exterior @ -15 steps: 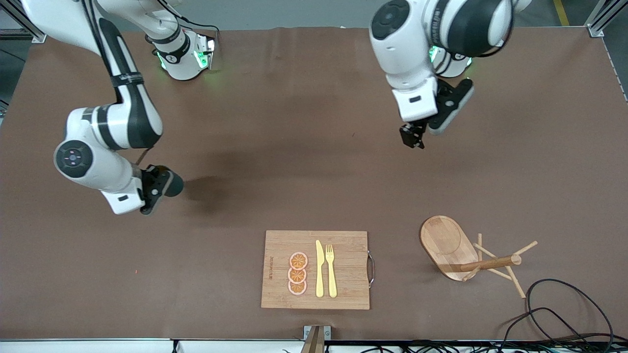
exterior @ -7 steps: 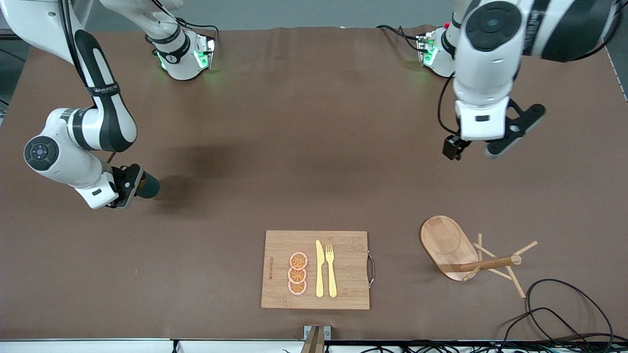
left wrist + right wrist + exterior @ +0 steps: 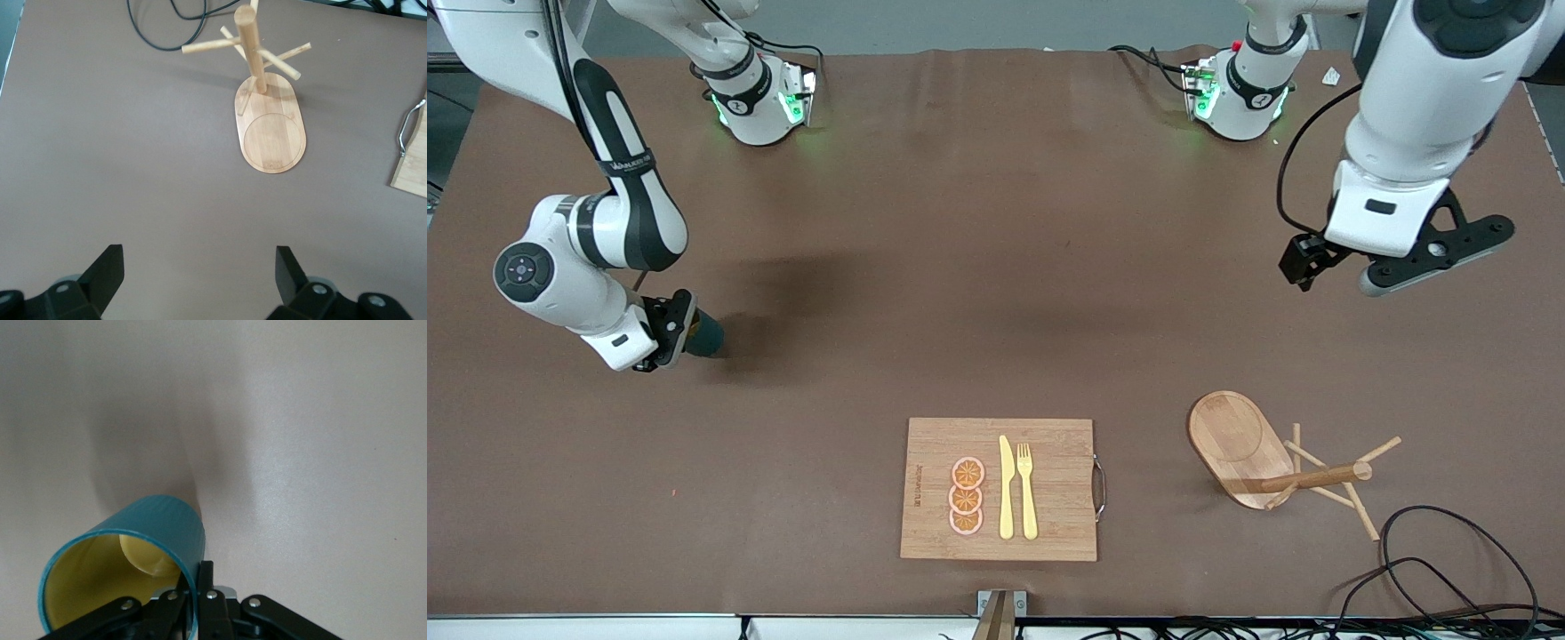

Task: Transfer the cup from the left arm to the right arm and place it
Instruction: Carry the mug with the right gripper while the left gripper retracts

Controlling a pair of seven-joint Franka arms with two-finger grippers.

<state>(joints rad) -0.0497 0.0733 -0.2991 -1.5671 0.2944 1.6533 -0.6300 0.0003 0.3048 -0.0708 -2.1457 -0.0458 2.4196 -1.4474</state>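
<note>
Front view, catalogued from the frame's left edge to its right.

Item 1: right tool [image 3: 671, 333], mid-left of the frame, low over bare brown bench [image 3: 960, 267] at the right arm's end. Its fingers are pinched together on the wall of the cup [image 3: 704, 333], one inside the rim and one outside, as the right wrist view shows. Whether the cup touches the bench cannot be told.

Item 2: the cup, dark teal with a mustard-yellow inside [image 3: 113, 580], lying sideways in that grip, its mouth toward the wrist camera. A shadow falls on the bench beside it.

Item 3: wooden cutting board [image 3: 925, 484], lower centre, with a metal handle [image 3: 1100, 487] on its edge toward the left arm's end. On it lie three orange slices [image 3: 967, 496] in a column, then a yellow knife [image 3: 1006, 489] and a yellow fork [image 3: 1027, 489] side by side.

Item 4: wooden mug tree [image 3: 1240, 444], lower right, on an oval base with pegs branching from its post; a black cable [image 3: 1449, 551] loops near it, closer to the front camera.

Item 5: left tool [image 3: 1387, 267], upper right, up in the air over bare bench, fingers [image 3: 107, 270] spread wide apart and holding nothing. The left wrist view looks past them to the mug tree.
</note>
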